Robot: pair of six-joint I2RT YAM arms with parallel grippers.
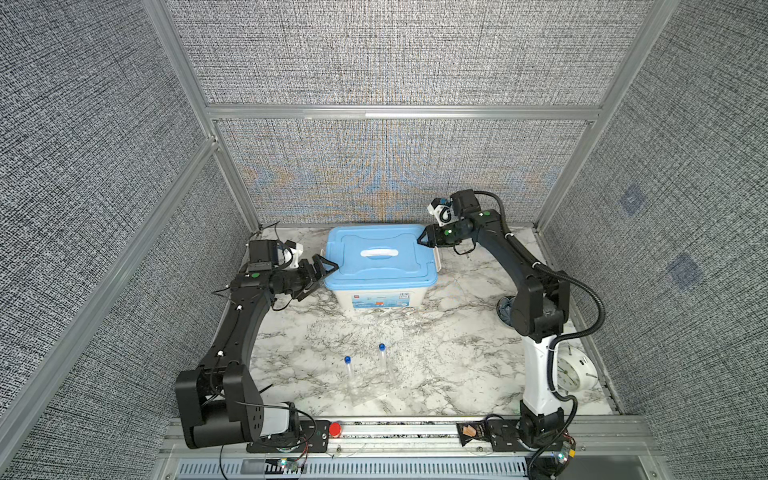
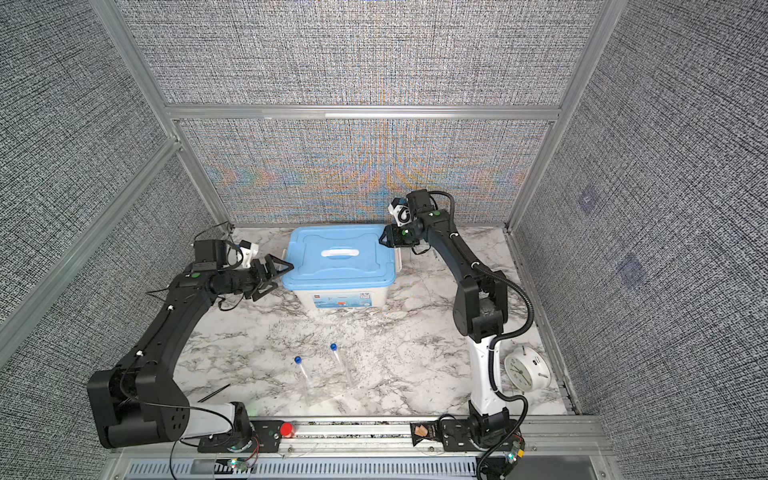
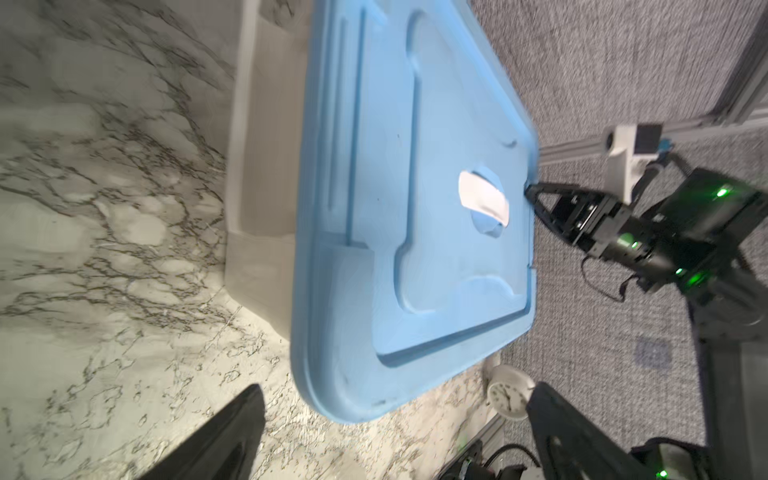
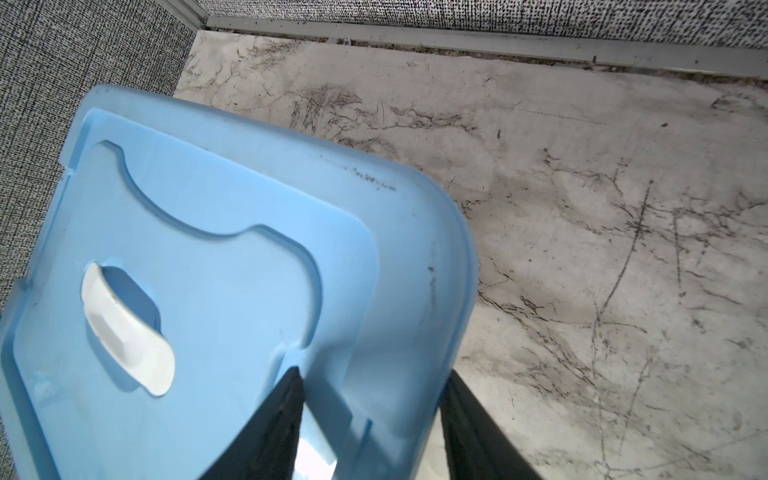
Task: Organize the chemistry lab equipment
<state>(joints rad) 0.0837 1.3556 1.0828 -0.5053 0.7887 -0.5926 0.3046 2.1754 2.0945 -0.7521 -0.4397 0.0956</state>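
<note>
Left gripper (image 1: 324, 277) spread wide around the left edge of light-blue plastic lid (image 1: 365, 274) on white plastic box (image 1: 378, 301), back-centre of marble worktop (image 1: 457, 353). Right gripper (image 1: 420, 241) astride lid's right rim; pinch unclear. Two slim clear blue-capped tubes (image 1: 351, 374) lie apart, mid-worktop toward front edge.

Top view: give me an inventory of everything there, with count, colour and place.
table: one, grey-veined white marble, inside the grey-walled cell
storage box: one, white, back middle of the table
lid: one, light blue with white handle, on the box
tubes: two, clear with blue caps, front middle, side by side, apart
alarm clock: one, white, front right
button: one, red, front rail
left gripper: one, black, open, at the lid's left edge
right gripper: one, black, jaws astride the lid's right rear edge
</note>
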